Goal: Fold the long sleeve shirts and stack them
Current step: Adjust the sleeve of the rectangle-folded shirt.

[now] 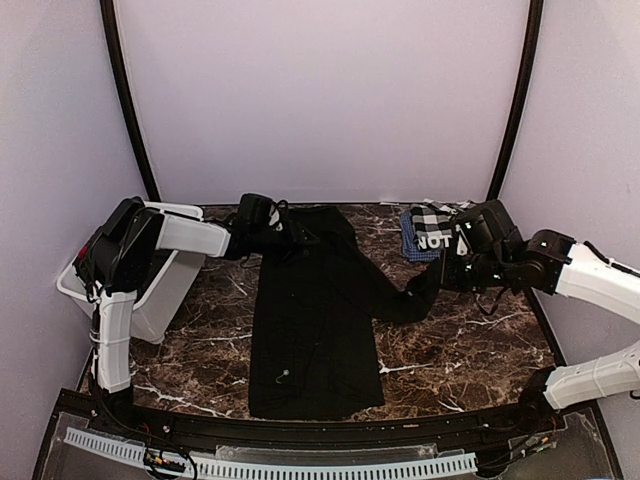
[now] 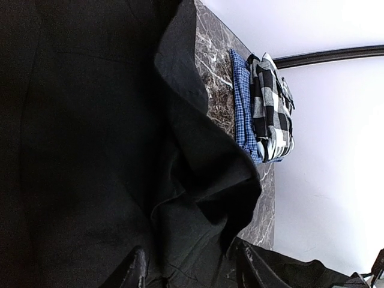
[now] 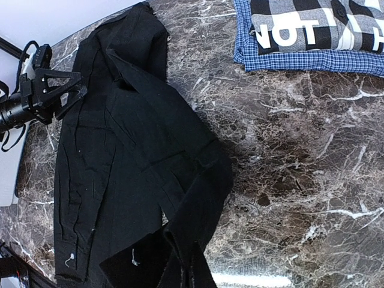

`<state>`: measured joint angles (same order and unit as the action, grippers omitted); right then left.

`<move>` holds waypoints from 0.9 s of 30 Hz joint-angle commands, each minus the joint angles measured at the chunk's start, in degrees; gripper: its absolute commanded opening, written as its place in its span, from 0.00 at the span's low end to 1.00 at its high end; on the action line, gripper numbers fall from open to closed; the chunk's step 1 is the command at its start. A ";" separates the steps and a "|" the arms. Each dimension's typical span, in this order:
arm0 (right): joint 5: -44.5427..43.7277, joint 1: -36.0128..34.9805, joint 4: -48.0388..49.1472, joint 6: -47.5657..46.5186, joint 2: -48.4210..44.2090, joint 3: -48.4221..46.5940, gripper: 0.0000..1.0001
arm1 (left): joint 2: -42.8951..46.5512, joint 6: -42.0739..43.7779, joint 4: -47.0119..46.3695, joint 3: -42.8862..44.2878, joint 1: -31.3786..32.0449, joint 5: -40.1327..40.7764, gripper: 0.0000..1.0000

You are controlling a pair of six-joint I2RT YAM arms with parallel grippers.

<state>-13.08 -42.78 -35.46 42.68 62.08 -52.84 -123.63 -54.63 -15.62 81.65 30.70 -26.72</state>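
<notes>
A plain black long sleeve shirt lies flat and lengthwise on the marble table. My left gripper is over its far left shoulder; in the left wrist view the gripper has its fingers spread wide, with bunched black cloth lying between them. My right gripper is shut on the shirt's right sleeve and holds it out to the right, off the table; the pinch shows in the right wrist view. The checked, blue-edged shirt lettered "NOT" lies folded at the back right.
A white plastic bin stands at the table's left edge beside my left arm. The purple back wall and two black poles close in the far side. The folded checked shirt lies just beyond my right gripper.
</notes>
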 commanded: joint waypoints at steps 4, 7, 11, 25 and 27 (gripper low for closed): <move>2.84 -0.46 5.77 -1.51 1.88 -0.29 0.00 | -2.35 2.03 3.16 7.77 1.70 3.96 0.51; 3.47 -0.42 6.48 -2.80 2.82 -1.27 0.00 | -3.72 5.18 6.61 11.98 3.45 6.76 0.50; 3.68 -0.41 6.80 -3.97 3.73 -2.52 0.00 | -5.37 10.25 13.29 17.10 5.64 13.62 0.50; 4.79 -0.46 7.74 -5.86 5.05 -4.61 0.00 | -13.41 12.96 21.00 30.44 7.42 17.92 0.34; 5.24 -0.44 7.74 -6.08 4.99 -4.92 0.00 | -13.95 13.56 21.72 31.88 7.43 18.81 0.28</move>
<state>-8.67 -42.83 -29.58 37.76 66.94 -55.66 -137.01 -43.11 2.50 109.89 38.22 -10.13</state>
